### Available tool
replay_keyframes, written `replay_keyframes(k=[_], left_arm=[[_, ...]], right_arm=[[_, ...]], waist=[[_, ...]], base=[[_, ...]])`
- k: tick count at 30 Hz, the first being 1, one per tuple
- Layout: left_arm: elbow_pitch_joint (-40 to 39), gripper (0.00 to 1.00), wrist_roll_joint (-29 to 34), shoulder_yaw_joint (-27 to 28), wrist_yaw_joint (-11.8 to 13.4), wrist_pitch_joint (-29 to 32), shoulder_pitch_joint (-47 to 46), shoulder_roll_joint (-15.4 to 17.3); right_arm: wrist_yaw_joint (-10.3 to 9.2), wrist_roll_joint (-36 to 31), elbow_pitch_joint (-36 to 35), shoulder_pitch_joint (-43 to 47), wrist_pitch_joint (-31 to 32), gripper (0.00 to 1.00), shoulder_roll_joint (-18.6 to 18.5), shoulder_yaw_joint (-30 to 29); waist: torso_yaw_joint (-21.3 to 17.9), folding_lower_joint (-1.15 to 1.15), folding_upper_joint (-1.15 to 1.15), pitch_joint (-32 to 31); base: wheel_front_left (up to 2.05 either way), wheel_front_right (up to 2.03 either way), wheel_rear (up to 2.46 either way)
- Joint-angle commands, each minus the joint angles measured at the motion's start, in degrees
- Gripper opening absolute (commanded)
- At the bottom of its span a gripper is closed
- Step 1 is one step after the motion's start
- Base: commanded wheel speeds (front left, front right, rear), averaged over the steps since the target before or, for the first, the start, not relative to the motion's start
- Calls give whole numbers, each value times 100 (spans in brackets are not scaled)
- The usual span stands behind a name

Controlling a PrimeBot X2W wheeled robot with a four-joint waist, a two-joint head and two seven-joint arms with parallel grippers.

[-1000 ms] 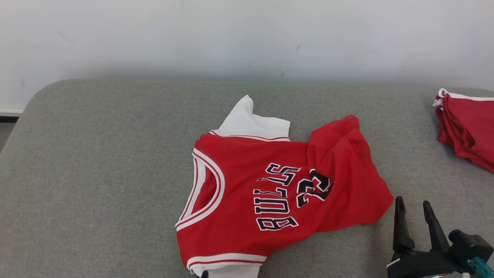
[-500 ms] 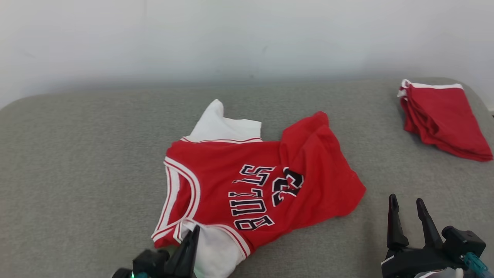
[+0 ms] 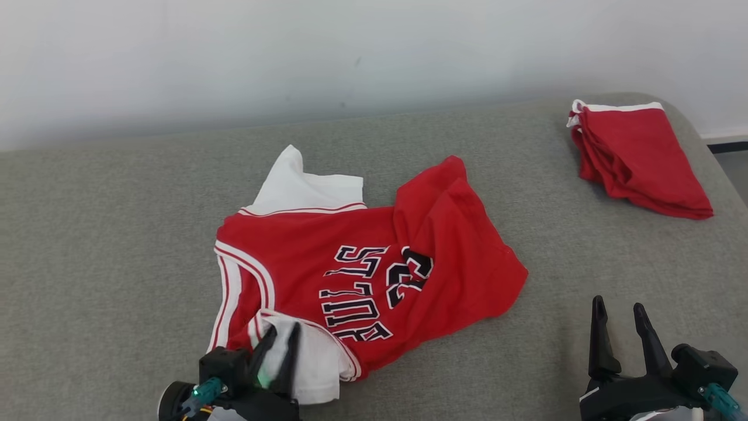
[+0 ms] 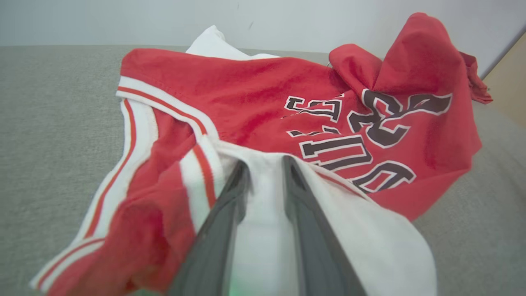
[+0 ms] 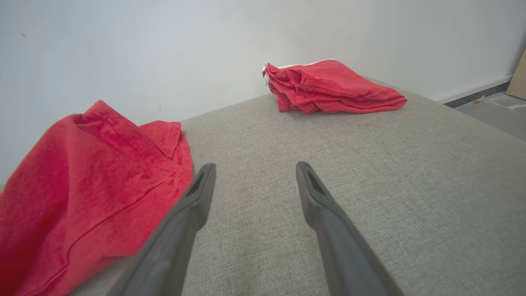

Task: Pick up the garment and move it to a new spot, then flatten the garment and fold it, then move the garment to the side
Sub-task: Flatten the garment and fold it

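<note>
Jersey sleeve (image 3: pixel 318 358) lies between your left fingers (image 4: pixel 222 230), grip impossible to tell; your right fingers (image 3: pixel 600 342) stand released nearby.

- Even, diffuse light keeps every view bright; the white wall (image 3: pixel 374 52) looks smooth and uniformly lit.
- Soft, faint shadows lie on the grey cushion (image 3: pixel 87 234) under the garment (image 3: pixel 350 257) at its lower edge and beside the right hand (image 3: pixel 617 302).
- A green glow tints the white cloth between the fingers of the left hand (image 4: pixel 266 162).
- Both wrist views blur the near fingers and bend lines toward the edges.
</note>
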Motion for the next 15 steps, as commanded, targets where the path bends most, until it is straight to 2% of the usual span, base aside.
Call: replay_keyframes(k=[1, 7, 15], left_arm=[[-19, 100, -4, -61, 5, -18, 23, -24], [-577, 100, 59, -27, 5, -18, 521, -83], [-1293, 100, 191, 79, 5, -18, 1335, -142]], right_arm=[[-15, 5, -8, 3, -7, 100, 20, -18], [-15, 4, -28, 65, -6, 100, 25, -30], [-15, 29, -61, 101, -6, 100, 29, -21]], waist=[[121, 0, 0, -23], [546, 0, 0, -85], [836, 0, 0, -94]], base=[[0, 0, 0], [0, 0, 0], [0, 0, 0]])
